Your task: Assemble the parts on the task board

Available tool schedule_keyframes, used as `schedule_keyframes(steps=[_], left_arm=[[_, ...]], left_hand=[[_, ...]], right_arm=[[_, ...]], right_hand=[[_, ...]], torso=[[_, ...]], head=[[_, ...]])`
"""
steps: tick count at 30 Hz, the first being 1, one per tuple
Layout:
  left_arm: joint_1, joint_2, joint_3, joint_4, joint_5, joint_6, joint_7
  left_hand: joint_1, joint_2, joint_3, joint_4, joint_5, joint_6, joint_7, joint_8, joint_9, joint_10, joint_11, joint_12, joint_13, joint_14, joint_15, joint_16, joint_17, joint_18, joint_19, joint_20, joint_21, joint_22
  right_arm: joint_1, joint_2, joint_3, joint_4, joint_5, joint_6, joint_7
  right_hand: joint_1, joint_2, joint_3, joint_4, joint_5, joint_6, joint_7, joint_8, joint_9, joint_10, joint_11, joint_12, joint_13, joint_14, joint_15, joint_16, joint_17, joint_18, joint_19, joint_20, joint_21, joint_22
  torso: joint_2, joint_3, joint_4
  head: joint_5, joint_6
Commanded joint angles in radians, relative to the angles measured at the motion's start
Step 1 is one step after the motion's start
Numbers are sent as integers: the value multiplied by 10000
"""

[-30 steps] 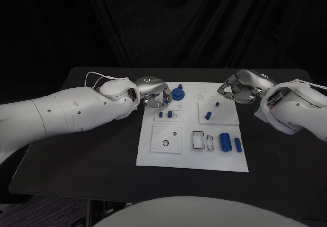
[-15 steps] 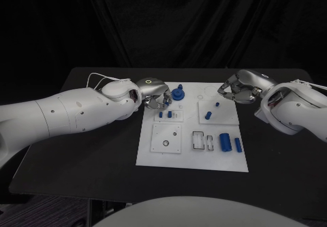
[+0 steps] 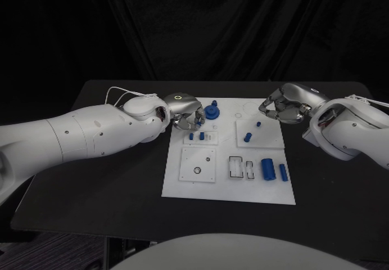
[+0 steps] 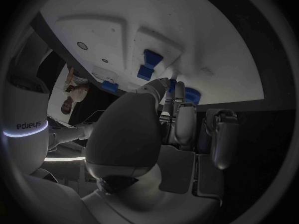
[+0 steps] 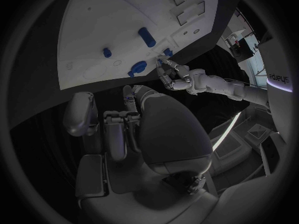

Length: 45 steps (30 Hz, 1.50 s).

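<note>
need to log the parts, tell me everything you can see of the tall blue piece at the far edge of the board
The tall blue piece stands upright near the task board's far edge, left of its middle. It looks like matte blue plastic: a wider round base with a narrower stem rising from it. The left robot hand hangs close beside it; whether the fingers touch it cannot be told.

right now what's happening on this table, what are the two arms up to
A two-armed robot is assembling small blue parts on a white task board. Its left hand is at the board's far left corner, fingers reaching down by the two short blue pegs, beside the blue gear-like part. It appears to hold a small blue peg. The right hand hovers curled over the far right edge, holding nothing. Two blue cylinders lie loose near the right side.
</note>
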Motion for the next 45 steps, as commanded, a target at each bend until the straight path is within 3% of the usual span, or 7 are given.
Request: schedule_keyframes(steps=[1, 18, 21, 27, 32, 45], left_arm=[[-39, 42, 2, -39, -65, 198, 27], [-127, 86, 2, -116, -65, 504, -89], [-137, 74, 2, -116, -65, 504, -124], [-150, 20, 2, -116, -65, 502, -234], [-157, -52, 2, -102, -65, 290, -228], [-167, -225, 2, -108, -65, -420, -260]], left_hand=[[64, 77, 2, -91, 53, 48, 21, 25, 9, 47, 1, -22, 16, -65, 29, -46, -16, -61, 236, 61, -69, 2322], [66, 64, 16, -166, 21, -146, -4, -111, -50, -36, 12, -92, 19, -227, 42, -208, -250, -2, 23, 79, -179, 2237], [-10, 8, 41, -167, -84, -713, -186, -374, -213, -218, 25, -214, 6, -305, 33, -278, -351, 34, -109, 88, -266, 2182], [-82, -196, 190, -176, -255, -1982, -690, -376, -707, -652, 254, -459, -20, -482, 225, -397, -546, 120, -413, 83, -502, 2041], [-163, -269, 231, -130, -376, -2264, -826, -363, -938, -855, 341, -566, -35, -523, 307, -405, -579, 138, -470, 91, -581, 2007], [-330, -301, 197, 0, -510, -2359, -1010, -345, -1107, -1023, 414, -646, -44, -567, 382, -427, -643, 150, -505, 102, -643, 1986]], right_arm=[[-22, -4, 6, 7, -15, 18, -173], [-27, 16, 6, 6, -16, 36, -175], [-28, 12, 6, 8, -16, 41, -176], [-30, -4, 7, 10, -16, 46, -183], [-32, -2, 7, 9, -16, 89, -214], [-42, -7, 7, -1, -16, 220, -295]], right_hand=[[79, -40, 77, -19, 59, 25, 30, -13, 8, 440, 9, -46, 2074, 1049, 46, 25, 2635, 115, -76, -21, -70, 1436], [93, -31, 93, -30, 60, 21, 30, -15, 8, 442, 9, -44, 2075, 1049, 46, 25, 2635, 114, -73, -21, -63, 1438], [93, -31, 93, -30, 60, 21, 30, -15, 8, 442, 9, -44, 2075, 1049, 46, 25, 2635, 114, -73, -21, -63, 1438], [93, -31, 93, -30, 60, 21, 30, -15, 8, 442, 9, -44, 2075, 1049, 46, 25, 2635, 114, -73, -21, -63, 1438], [93, -31, 93, -30, 60, 21, 30, -15, 8, 442, 9, -44, 2075, 1049, 46, 25, 2635, 114, -73, -21, -63, 1438], [113, -16, 113, -46, 61, 32, 26, -9, 12, 454, 6, -36, 2084, 1049, 44, 25, 2635, 115, -75, -23, -74, 1436]], torso=[[7, 0, 3], [9, -1, 0], [2, 0, 0], [5, 1, 7], [2, -1, 3], [4, -3, 12]], head=[[-5, 1], [3, 1], [-1, 1], [11, 1], [9, 1], [26, 1]])
